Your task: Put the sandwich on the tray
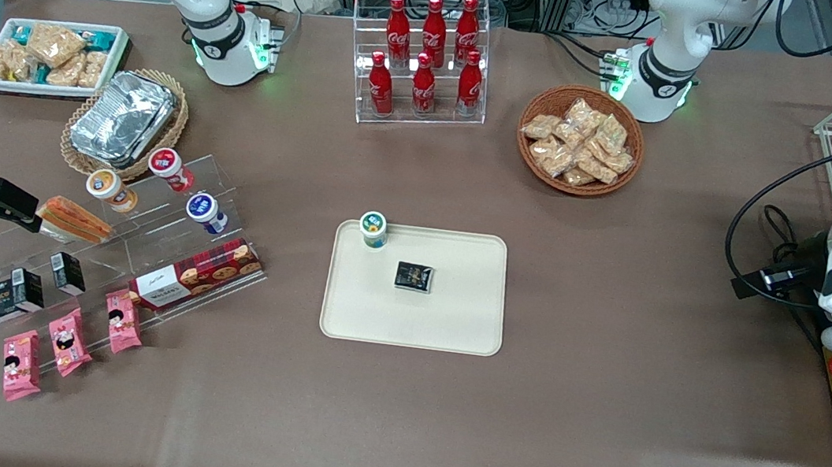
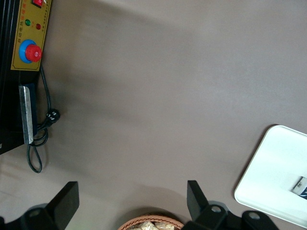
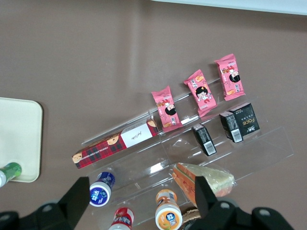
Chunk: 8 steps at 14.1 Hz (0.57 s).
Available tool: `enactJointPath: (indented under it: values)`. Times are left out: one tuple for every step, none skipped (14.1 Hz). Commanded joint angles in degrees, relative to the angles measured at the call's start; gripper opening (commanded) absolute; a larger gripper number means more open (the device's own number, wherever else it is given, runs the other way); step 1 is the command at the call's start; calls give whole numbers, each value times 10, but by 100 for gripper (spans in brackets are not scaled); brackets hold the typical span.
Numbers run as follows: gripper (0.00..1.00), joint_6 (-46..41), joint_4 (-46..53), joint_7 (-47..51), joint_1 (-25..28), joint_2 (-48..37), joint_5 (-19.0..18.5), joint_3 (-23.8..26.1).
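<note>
I see the tray (image 1: 452,325) mid-table; farther toward the working arm's end, the sandwich (image 1: 75,220) lies flat on the clear stand (image 1: 144,248), long axis slanted across the shelf. My gripper (image 3: 139,201) hovers above it, jaws wide, empty.

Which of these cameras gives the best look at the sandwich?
The right wrist view: the sandwich lies almost whole on the clear stand, bread and filling visible, with the open hand hovering above it. The front view shows the sandwich smaller, beside the hand. The left wrist view misses it entirely.
</note>
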Motion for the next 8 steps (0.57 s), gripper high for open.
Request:
enactJointPath:
  values:
    - [97, 4, -4, -10, -13, -7, 11, 2]
    - [97, 4, -4, -10, -18, -7, 12, 3]
    - [97, 4, -4, -10, -18, -7, 12, 4]
    - [97, 4, -4, -10, -19, -7, 12, 4]
    - [97, 4, -4, -10, -20, -6, 12, 4]
    - [97, 4, -4, -10, -20, -6, 12, 3]
    - [97, 4, -4, -11, -20, -6, 12, 4]
    - [97, 7, -5, -10, -17, -4, 12, 4]
